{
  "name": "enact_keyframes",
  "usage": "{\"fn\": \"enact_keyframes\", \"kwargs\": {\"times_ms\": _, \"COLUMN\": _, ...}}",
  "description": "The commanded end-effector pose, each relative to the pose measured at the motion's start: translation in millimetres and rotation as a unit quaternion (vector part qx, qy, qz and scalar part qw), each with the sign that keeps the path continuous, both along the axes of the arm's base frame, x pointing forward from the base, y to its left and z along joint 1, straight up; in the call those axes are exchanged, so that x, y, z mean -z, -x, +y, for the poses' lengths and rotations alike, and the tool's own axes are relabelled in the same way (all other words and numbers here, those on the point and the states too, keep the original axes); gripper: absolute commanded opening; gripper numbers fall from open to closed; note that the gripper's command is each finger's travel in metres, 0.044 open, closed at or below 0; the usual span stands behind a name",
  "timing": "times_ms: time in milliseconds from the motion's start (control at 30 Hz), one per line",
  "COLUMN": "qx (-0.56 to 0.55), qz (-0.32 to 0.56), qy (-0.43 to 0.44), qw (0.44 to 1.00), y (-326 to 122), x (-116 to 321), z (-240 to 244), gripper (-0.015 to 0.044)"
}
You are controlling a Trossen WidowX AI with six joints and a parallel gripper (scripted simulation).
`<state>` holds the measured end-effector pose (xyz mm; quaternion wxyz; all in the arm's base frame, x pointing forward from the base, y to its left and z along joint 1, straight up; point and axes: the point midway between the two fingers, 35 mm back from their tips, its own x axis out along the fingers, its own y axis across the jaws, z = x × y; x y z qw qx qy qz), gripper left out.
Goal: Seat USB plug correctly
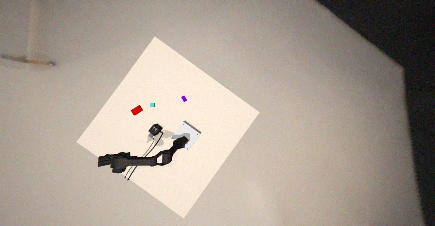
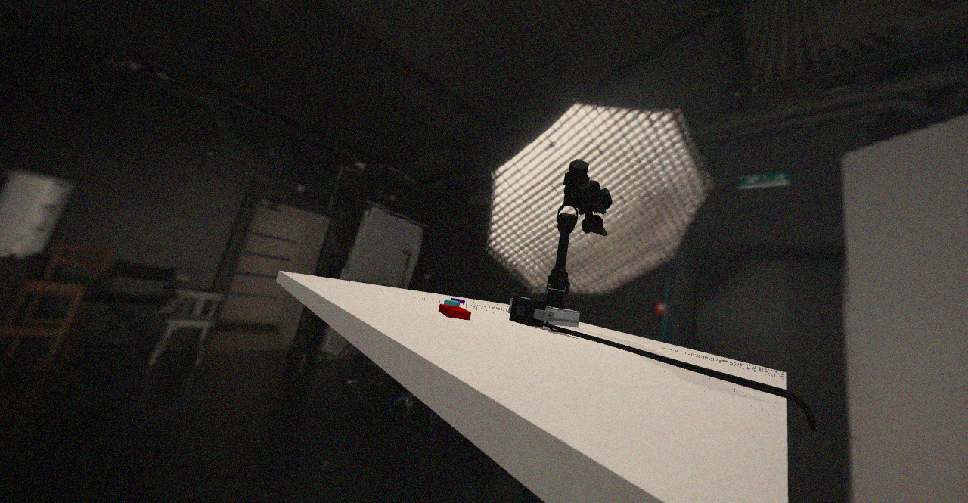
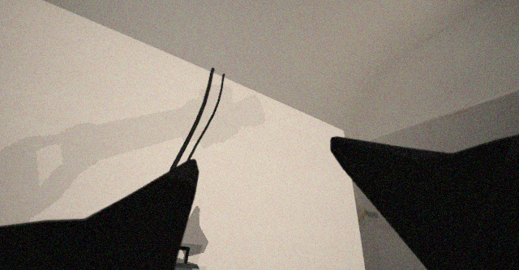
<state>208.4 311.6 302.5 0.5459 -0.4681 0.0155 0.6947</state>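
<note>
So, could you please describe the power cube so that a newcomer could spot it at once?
Find the pale square table and the white base plate near its middle. The power cube sits just beside that plate. It is the only black block, with two thin cables trailing from it, unlike the coloured blocks beyond.
</note>
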Motion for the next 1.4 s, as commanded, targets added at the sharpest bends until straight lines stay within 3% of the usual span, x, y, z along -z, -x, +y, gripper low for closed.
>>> {"fn": "enact_keyframes", "kwargs": {"times_ms": 0, "qx": 0.08, "qz": 0.018, "qy": 0.096, "qw": 0.992, "y": -36.6, "x": 54.7, "z": -40.7, "gripper": 0.044}}
{"fn": "enact_keyframes", "kwargs": {"times_ms": 167, "qx": 0.172, "qz": 0.054, "qy": 0.228, "qw": 0.957, "y": -65.6, "x": 121.9, "z": -112.4, "gripper": 0.044}}
{"fn": "enact_keyframes", "kwargs": {"times_ms": 367, "qx": 0.242, "qz": 0.111, "qy": 0.373, "qw": 0.889, "y": -64.9, "x": 182.6, "z": -203.7, "gripper": 0.044}}
{"fn": "enact_keyframes", "kwargs": {"times_ms": 1367, "qx": 0.243, "qz": 0.112, "qy": 0.376, "qw": 0.887, "y": -63.9, "x": 203.6, "z": -199.0, "gripper": 0.044}}
